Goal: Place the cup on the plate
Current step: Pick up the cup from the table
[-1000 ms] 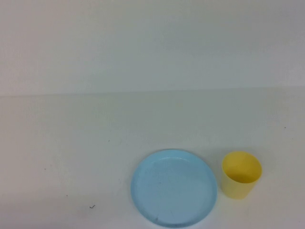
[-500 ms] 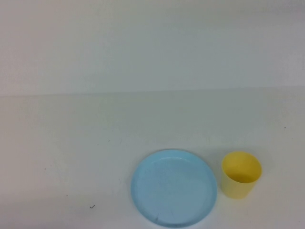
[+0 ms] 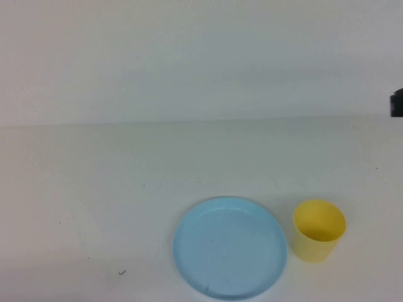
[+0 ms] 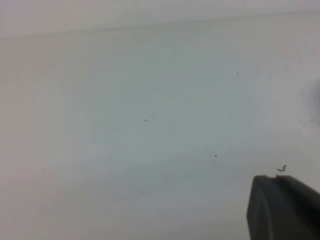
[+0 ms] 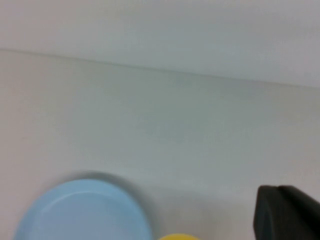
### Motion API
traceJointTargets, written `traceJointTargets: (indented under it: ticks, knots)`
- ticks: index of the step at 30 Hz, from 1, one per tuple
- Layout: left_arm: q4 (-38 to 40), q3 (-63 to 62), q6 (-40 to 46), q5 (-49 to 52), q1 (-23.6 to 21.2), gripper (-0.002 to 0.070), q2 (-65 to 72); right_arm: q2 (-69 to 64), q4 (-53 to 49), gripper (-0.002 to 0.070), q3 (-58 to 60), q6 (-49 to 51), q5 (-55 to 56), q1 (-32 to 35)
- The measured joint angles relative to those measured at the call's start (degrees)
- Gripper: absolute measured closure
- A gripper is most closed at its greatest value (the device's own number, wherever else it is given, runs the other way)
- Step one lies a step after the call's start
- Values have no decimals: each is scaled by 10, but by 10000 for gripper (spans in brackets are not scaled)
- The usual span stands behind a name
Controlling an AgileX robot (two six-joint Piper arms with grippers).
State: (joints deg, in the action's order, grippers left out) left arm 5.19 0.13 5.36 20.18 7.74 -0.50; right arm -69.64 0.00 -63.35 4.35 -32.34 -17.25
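**Cup stands beside the plate on a white table**

A round light blue plastic plate (image 3: 230, 248) with a shallow raised rim lies at the lower centre of the frame on a plain white table (image 3: 94, 189). Just to its right stands a small yellow handleless plastic cup (image 3: 318, 230), upright, mouth open upward, apart from the plate. A dark object (image 3: 397, 103) shows at the right edge, mid-height.

The left tool (image 4: 282, 207) is closed, with only a dark finger showing in its own wrist view. The right tool (image 5: 286, 212) is closed too, and a dark part of that arm (image 3: 397, 104) shows at the high view's right edge.
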Motion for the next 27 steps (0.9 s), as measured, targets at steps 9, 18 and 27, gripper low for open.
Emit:
traceJointTargets:
  ticks: [9, 18, 27]
  knots:
    - [0, 0, 0, 0, 0, 675, 0, -46, 114, 676, -1, -113, -58, -23]
    - [0, 0, 0, 0, 0, 675, 0, -181, 77, 497, -26, -184, -157, -25]
    - [0, 0, 0, 0, 0, 675, 0, -251, 87, 245, -48, -191, -172, -25]
